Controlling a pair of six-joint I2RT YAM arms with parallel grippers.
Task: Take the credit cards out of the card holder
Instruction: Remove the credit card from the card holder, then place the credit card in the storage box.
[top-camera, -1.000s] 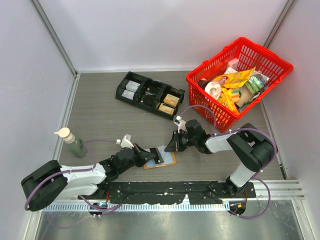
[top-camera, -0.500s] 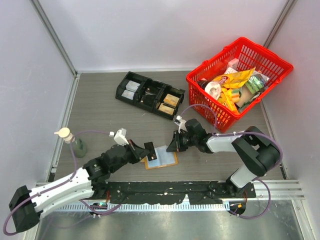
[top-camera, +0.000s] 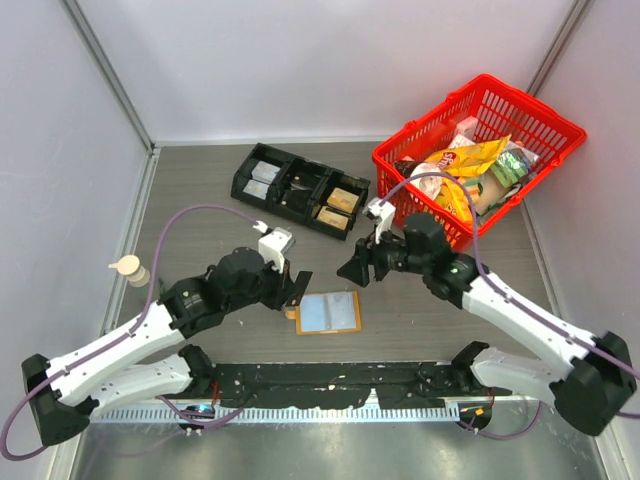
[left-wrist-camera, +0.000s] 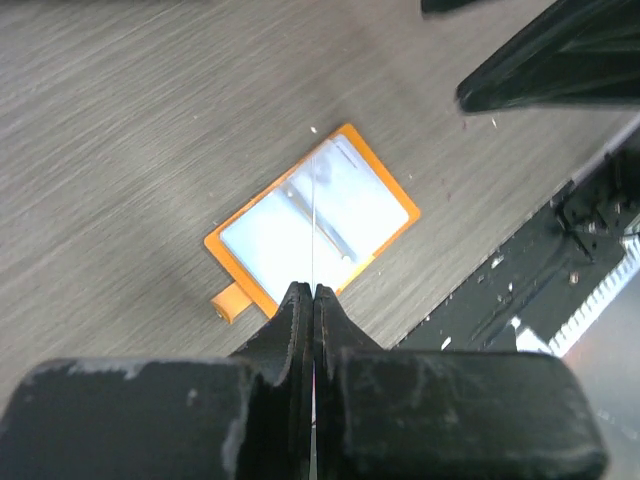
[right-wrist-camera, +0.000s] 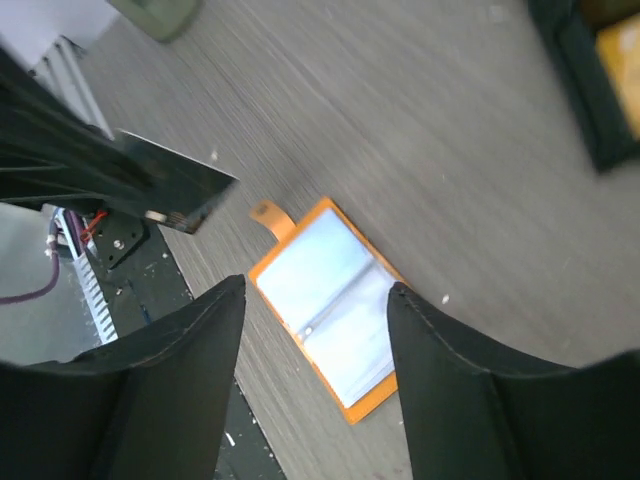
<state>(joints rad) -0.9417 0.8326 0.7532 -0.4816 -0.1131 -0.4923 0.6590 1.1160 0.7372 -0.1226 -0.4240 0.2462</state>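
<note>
Your left gripper (left-wrist-camera: 314, 298) has lifted away, pinched shut on a dark card (right-wrist-camera: 170, 186); your right gripper (top-camera: 350, 271) has let go and risen, jaws wide and empty; the card holder (top-camera: 328, 313) lies open on the table (top-camera: 200, 230) between them, near the front; one card looks extracted.

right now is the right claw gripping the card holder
No, the right claw hangs open and empty, with the card holder lying flat below it, untouched.

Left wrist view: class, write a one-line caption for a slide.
Left gripper shut on a card seen edge-on, open card holder flat on the table beyond.
</note>
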